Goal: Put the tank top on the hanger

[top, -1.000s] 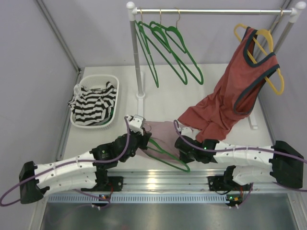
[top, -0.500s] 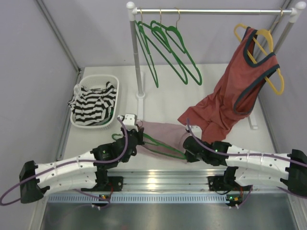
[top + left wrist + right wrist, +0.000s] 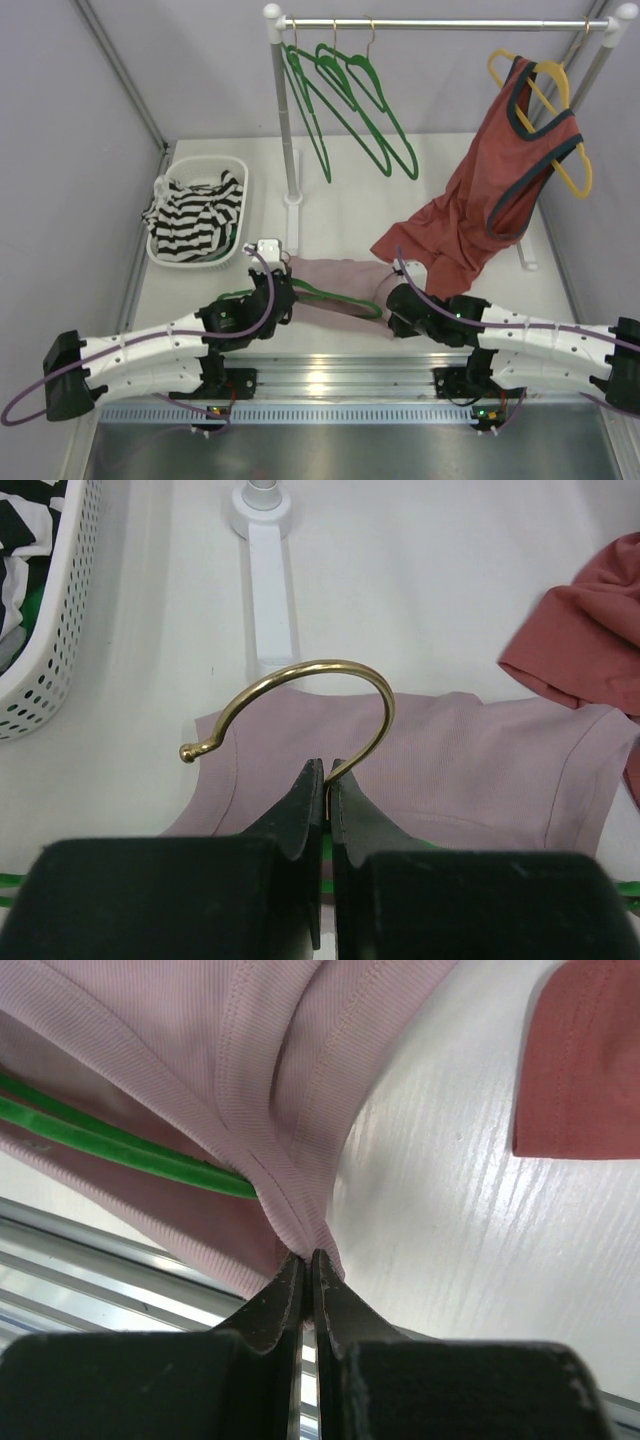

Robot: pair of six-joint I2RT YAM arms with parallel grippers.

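Over the last second the hanger [image 3: 335, 297] swings from pointing at the near right corner to lying almost straight across the near middle of the table [image 3: 340, 205]. The pink tank top [image 3: 335, 273] now sits spread between the two arms. The left claw [image 3: 322, 772] is clamped tight on the stem of the brass hook [image 3: 312, 668] and has drawn back to the left. The right claw [image 3: 307, 1258] has shifted right, its jaws pinched together on a seamed fold of the tank top. In the right wrist view a green bar of the hanger runs in under the pink cloth, so one shoulder seems to be threaded, though how far is hidden. The pull apart looks meant to stretch the opening over the frame. The job seems part done: the top still lies low on the table and is not yet hung squarely. The red top [image 3: 500, 180] hangs just right of the work, and its loose hem could catch.
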